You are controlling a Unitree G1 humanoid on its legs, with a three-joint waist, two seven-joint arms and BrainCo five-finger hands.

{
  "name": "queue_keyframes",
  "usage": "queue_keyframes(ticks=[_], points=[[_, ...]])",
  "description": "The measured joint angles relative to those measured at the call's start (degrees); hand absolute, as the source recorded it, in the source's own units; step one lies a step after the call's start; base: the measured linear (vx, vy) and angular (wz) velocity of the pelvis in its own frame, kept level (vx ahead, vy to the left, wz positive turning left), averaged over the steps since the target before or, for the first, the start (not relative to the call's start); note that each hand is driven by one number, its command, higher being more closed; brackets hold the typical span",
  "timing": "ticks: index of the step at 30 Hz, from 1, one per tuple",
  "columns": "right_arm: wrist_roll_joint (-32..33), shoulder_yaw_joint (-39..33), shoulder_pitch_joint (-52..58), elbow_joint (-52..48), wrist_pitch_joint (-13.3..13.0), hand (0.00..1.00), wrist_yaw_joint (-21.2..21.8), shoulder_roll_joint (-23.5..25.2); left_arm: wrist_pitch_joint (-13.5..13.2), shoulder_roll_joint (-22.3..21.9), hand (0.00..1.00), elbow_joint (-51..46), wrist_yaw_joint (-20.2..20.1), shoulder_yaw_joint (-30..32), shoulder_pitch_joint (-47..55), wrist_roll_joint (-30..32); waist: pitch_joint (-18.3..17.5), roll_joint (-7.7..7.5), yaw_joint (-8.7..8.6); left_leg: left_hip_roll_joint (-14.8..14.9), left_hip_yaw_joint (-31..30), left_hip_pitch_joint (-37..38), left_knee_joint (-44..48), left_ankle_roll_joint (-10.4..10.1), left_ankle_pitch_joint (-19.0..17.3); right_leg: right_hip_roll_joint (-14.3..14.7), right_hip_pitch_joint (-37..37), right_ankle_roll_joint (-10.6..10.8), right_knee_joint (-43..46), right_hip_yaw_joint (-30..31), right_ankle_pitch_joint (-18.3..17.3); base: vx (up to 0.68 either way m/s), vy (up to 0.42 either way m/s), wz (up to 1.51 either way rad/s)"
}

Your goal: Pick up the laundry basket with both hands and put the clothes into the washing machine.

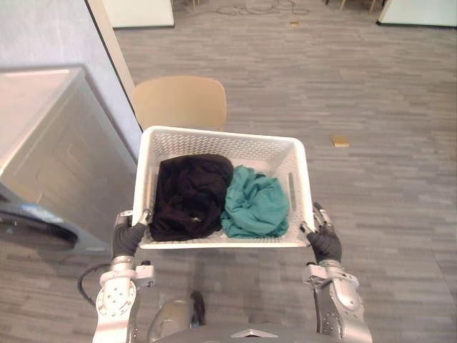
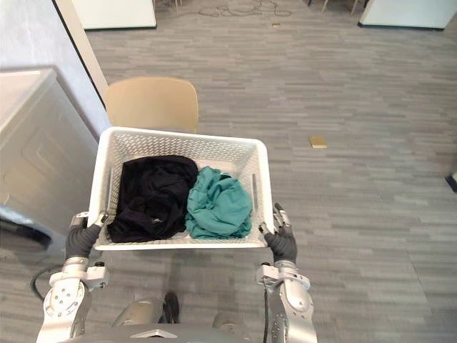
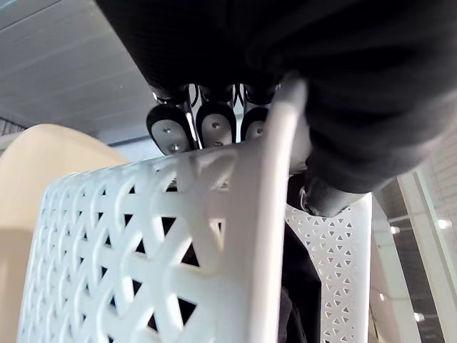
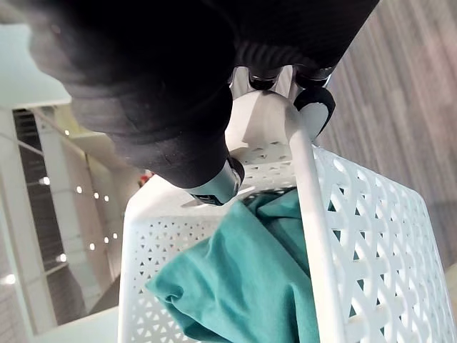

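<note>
Both hands are on the white laundry basket [image 1: 223,133], one at each near corner. The left hand [image 1: 129,238] is clamped on the near-left corner. Its wrist view shows the fingers [image 3: 214,127] curled down over the outside of the rim, with the thumb on the inner side. The right hand [image 1: 325,244] does the same at the near-right corner, fingers [image 4: 316,107] hooked over the rim's outer edge and thumb [image 4: 214,184] pressed inside, just beside the teal cloth.

Inside the basket a black garment [image 1: 189,196] is heaped on the robot's left and a teal garment [image 1: 255,204] is bunched against it on the right. From the head views, a tan chair [image 1: 178,100] sits just past the basket's far rim. The washing machine [image 1: 50,157] stands off to the left, and a small tan object [image 1: 340,141] lies on the grey floor [image 1: 385,86] to the right. Close up, the wrist cameras add the lattice of the basket wall.
</note>
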Motion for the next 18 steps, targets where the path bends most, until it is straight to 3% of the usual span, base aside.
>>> queue_keyframes(ticks=[2,3,4,5,6,7,9,11,13,15,17,18], points=[[0.17,0.04,-0.18,-0.22,-0.23,1.0,1.1,-0.15,-0.06,0.03,1.0,-1.91,-0.05,0.22,0.23,-0.11,0.93,2.43,-0.43,1.62,-2.07,4.42,-2.77,-0.12,-0.77,1.65,-6.03,-0.31,-8.37,-1.77,-3.22,0.54,-0.035,0.42],[0.39,0.53,-0.25,-0.2,-0.24,1.0,1.43,-0.43,-0.93,0.17,1.0,-2.85,-0.04,0.54,0.39,-0.11,1.03,2.83,-0.59,2.69,-2.59,6.44,-3.62,-1.69,-2.2,3.09,-9.67,0.67,-19.99,-1.0,-2.44,0.46,-0.067,0.5],[0.45,0.7,-0.27,-0.2,-0.25,1.0,1.43,-0.48,-1.03,0.21,1.0,-3.02,-0.03,0.58,0.5,-0.11,1.0,2.66,-0.63,2.75,-2.67,6.69,-3.49,-2.1,-2.77,3.23,-9.95,0.94,-22.76,-0.82,-1.67,0.45,-0.109,0.68],[0.87,1.42,0.19,-0.63,-0.44,1.0,1.34,-0.57,-1.16,0.96,1.0,-4.33,0.24,0.67,1.39,-0.11,0.92,0.79,-1.53,1.9,-3.62,7.38,-1.5,-4.51,-5.9,2.56,-9.4,0.0,-36.7,0.35,8.51,0.44,-0.156,0.66],[1.5,1.71,0.38,-0.55,-0.6,1.0,1.15,-1.79,-1.33,0.58,1.0,-3.02,0.36,0.21,1.16,-0.11,1.75,1.76,-1.26,3.43,-5.85,7.92,1.36,-5.48,-8.66,2.74,-7.87,-0.31,-34.85,-1.44,10.36,0.51,-0.188,0.64],[1.55,1.78,0.55,-0.92,-0.45,1.0,1.07,-3.0,-1.28,-0.6,1.0,-3.01,0.33,0.25,1.66,-0.04,1.53,2.17,-0.87,4.38,-5.92,7.73,2.51,-5.43,-8.62,3.25,-6.65,-0.75,-35.23,-2.21,9.55,0.4,-0.16,0.32],[2.18,2.04,1.62,-3.45,-0.41,1.0,1.06,-3.54,-1.26,-1.18,1.0,-2.99,0.33,0.22,2.13,0.01,1.7,2.52,-0.66,5.47,-5.65,6.93,6.18,-5.39,-8.36,3.4,-5.15,-1.1,-35.1,-3.86,7.13,0.31,-0.125,0.38],[3.8,2.41,2.66,-6.02,-0.4,1.0,0.86,-3.57,-1.26,-2.24,1.0,-3.0,0.56,0.87,2.32,-0.1,2.71,2.49,0.53,7.99,-4.64,0.99,21.76,-5.44,-8.41,3.13,-1.62,-1.56,-35.87,-4.28,4.64,0.31,-0.059,0.24],[4.69,2.77,3.42,-6.91,-0.38,1.0,0.77,-3.26,-1.26,-2.36,1.0,-3.04,0.99,1.27,3.03,-0.25,2.76,2.21,1.55,9.55,-4.55,0.24,24.04,-4.54,-9.4,2.87,-0.06,-1.58,-36.89,-3.89,4.42,0.17,0.034,-0.17],[6.36,4.22,4.2,-7.82,-0.41,1.0,0.78,-3.22,-1.27,-3.22,1.0,-3.18,2.31,4.21,4.0,-1.29,2.62,2.1,1.79,12.2,-5.54,-0.19,18.25,-3.51,-9.47,1.76,0.51,-0.73,-37.15,-2.37,3.61,0.15,0.085,-0.29],[7.06,4.31,5.15,-7.82,-0.33,1.0,0.95,-3.24,-1.27,-3.67,1.0,-3.2,3.29,6.01,4.56,-1.66,1.73,3.58,1.68,13.5,-6.94,0.56,10.18,-3.71,-5.49,1.84,-0.76,0.31,-36.3,-1.71,3.0,0.1,0.182,-0.21],[7.12,4.35,6.41,-7.67,-0.09,1.0,1.05,-3.28,-1.25,-3.99,1.0,-3.18,4.05,7.05,5.14,-1.66,0.99,4.78,1.3,13.76,-6.8,1.03,5.57,-5.75,-1.77,1.79,-2.16,1.77,-34.59,-1.34,2.02,0.1,0.273,0.02]])
